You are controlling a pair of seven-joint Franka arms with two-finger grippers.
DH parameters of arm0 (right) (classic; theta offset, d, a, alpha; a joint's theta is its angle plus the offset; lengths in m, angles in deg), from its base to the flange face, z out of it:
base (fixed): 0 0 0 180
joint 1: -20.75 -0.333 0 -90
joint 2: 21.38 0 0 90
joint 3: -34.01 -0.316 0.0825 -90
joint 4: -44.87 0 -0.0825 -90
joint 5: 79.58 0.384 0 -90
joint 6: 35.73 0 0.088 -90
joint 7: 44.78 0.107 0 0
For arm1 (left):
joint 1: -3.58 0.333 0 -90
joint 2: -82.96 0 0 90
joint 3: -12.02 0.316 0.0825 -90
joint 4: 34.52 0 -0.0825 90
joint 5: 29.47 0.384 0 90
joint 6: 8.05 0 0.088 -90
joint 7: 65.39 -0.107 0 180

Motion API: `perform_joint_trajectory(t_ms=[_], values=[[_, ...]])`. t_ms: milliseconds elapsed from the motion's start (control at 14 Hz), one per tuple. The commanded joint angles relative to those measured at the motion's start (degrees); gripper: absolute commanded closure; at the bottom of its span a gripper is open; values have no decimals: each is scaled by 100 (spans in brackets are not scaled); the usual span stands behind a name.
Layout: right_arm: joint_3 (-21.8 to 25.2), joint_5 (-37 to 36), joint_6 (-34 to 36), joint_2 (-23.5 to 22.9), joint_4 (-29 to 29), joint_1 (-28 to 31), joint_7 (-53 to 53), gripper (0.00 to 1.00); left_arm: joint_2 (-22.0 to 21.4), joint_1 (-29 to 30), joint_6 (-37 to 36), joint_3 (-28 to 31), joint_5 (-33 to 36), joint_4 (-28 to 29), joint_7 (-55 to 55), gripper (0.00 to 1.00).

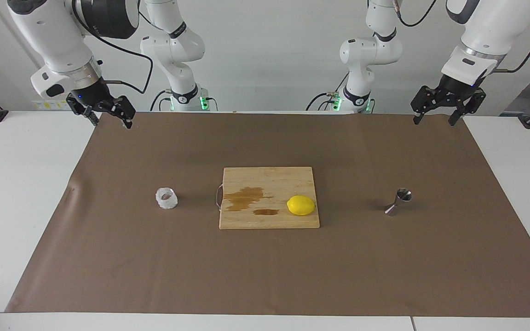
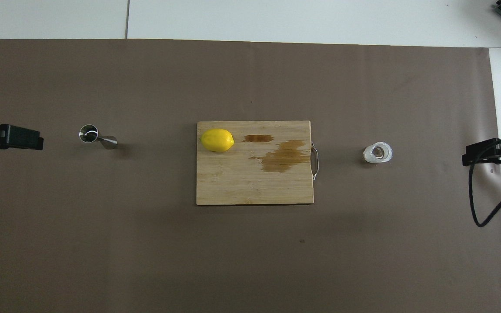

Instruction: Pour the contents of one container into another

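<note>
brown mat point(image 1: 265, 266) covers a white table point(image 1: 21, 184); right gripper point(image 1: 108, 117) upper left and left gripper point(image 1: 435, 119) upper right of the facing view, both wide, empty.

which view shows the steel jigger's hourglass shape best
The facing view. There the small shiny steel hourglass jigger is seen from the side, both cones and the narrow waist plain. The overhead view looks steeply down on it, showing mostly the round open mouth, with the lower cone foreshortened.
</note>
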Motion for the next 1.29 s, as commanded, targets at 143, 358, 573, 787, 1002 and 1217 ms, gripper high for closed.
perform_joint_trajectory(t_ms=[143,358,573,787,1002,1217], values=[[-10,111,83,-17,55,58,-65,0,-136,-110,-47,63,98,172,-65,0],[-10,111,83,-17,55,58,-65,0,-145,-110,-47,54,90,164,23,0],[-10,111,83,-17,55,58,-65,0,-154,-101,-38,63,72,190,32,0],[-10,111,83,-17,55,58,-65,0,-207,-66,-46,54,72,322,-99,0],[-10,111,83,-17,55,58,-65,0,-224,-40,-55,115,-68,348,-47,0],[-10,111,83,-17,55,58,-65,0,-329,-40,-152,115,-148,514,-47,0]])
